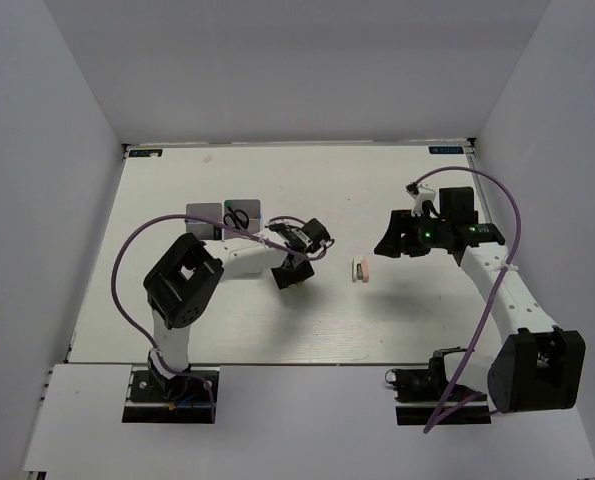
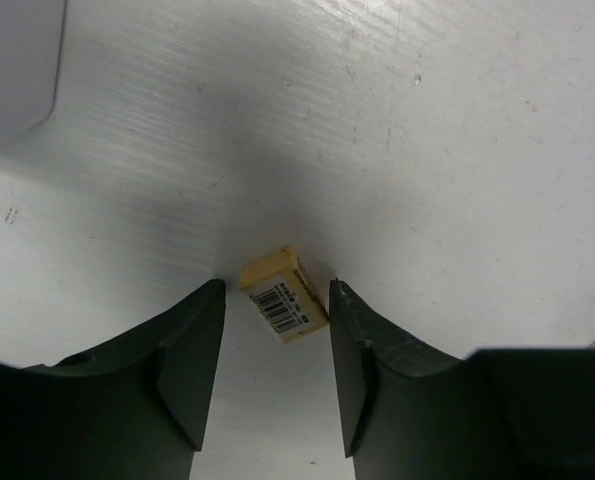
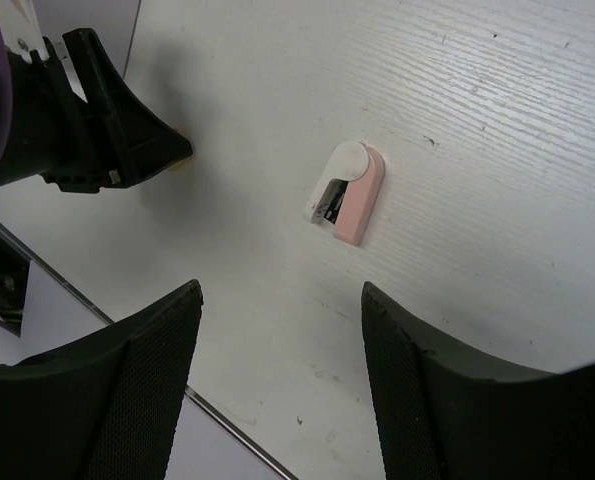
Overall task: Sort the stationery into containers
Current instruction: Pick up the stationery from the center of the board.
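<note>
Both jaws of the left gripper (image 2: 277,288) stood apart around a beige eraser (image 2: 284,297); the right gripper (image 3: 279,295) hung open near a pink and white stapler.

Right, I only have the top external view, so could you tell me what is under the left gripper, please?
Observer: The left wrist view shows a beige eraser with a barcode label, lying on the table between the fingers of the left gripper.
Operator: Thank you. Is it gripped?
Observer: Not yet. The jaws stand open, with a gap showing on the eraser's left side.
Operator: And the right gripper?
Observer: The right gripper is open too. The pink and white stapler lies on the table ahead of its fingers, not between them.
</note>
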`<state>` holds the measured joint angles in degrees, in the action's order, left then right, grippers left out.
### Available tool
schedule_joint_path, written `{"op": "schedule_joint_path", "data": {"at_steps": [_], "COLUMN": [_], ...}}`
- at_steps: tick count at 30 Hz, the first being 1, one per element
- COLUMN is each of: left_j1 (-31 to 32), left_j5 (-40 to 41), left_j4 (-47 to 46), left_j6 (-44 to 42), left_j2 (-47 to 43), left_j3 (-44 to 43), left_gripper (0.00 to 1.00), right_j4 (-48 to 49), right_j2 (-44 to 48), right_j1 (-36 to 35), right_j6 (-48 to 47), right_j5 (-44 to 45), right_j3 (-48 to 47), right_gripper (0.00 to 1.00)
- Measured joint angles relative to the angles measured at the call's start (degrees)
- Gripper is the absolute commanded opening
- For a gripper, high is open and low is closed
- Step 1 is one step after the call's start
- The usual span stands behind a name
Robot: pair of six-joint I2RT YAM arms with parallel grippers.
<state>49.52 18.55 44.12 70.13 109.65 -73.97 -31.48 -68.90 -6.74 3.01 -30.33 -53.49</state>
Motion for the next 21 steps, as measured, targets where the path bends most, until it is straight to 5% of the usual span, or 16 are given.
{"op": "schedule_joint_path", "data": {"at_steps": [6,15,21], "left_j1": [-0.17,0.31,5.03], "left_j5": [0.48,0.74,5.88], "left_j4": [3.23,5.18,6.45], "left_j6": [-0.13,-1.68,-7.45], "left_j2": [2.43,3.02,-2.80], "left_j3": [-3.37,-4.57,-1.90], "left_gripper": [0.46,0.01,0.00], "right_j4": [0.02,0.37,0.44], "right_j2": [0.74,1.07,1.18], "right_j1": [1.31,2.62,3.34], "right_j6": [0.37,1.05,1.09], "right_j5": [-1.07,-2.60,-3.13], "right_j3": [0.07,0.42,0.92], "right_gripper": [0.68,0.68,0.62]}}
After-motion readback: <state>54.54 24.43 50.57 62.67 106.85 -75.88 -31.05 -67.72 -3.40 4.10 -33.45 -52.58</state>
